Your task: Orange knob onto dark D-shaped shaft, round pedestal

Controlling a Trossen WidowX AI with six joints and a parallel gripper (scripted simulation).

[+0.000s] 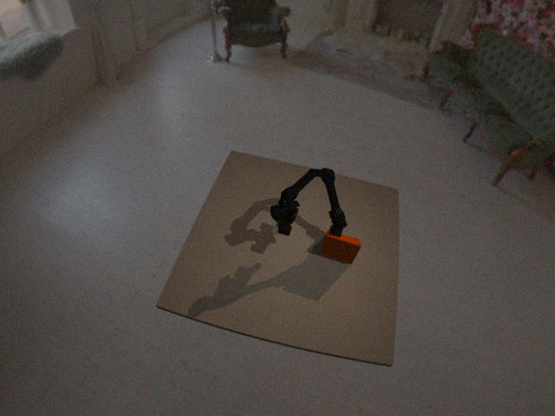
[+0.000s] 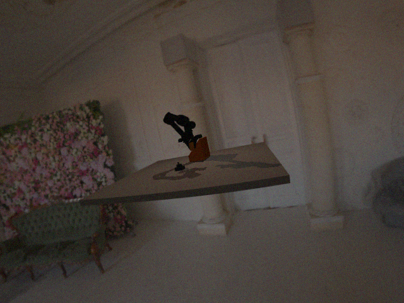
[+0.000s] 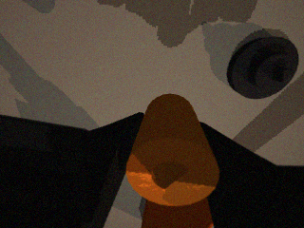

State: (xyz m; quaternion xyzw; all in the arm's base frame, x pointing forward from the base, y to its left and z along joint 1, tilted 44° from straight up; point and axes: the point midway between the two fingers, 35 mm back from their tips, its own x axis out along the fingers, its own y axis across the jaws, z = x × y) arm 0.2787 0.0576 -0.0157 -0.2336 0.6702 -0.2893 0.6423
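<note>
My gripper (image 1: 284,232) (image 2: 192,147) (image 3: 169,123) is shut on the orange knob (image 3: 173,147), which is held above the table. In the wrist view the knob fills the gap between the dark fingers, and its near end shows a dark recess; whether a flat side shows there is unclear. In the top and exterior views the knob is too small or dark to make out well. The round pedestal (image 2: 179,167) (image 3: 237,78) is dark, with its shaft on top. It stands apart from the knob, at the upper right in the wrist view. In the top view I cannot make it out.
A large orange block (image 1: 339,249) (image 2: 200,151) stands under the arm's base. The table top (image 1: 358,313) (image 2: 130,187) has sharp edges and carries shadows of the arm and block. An armchair and a green sofa stand on the floor beyond it.
</note>
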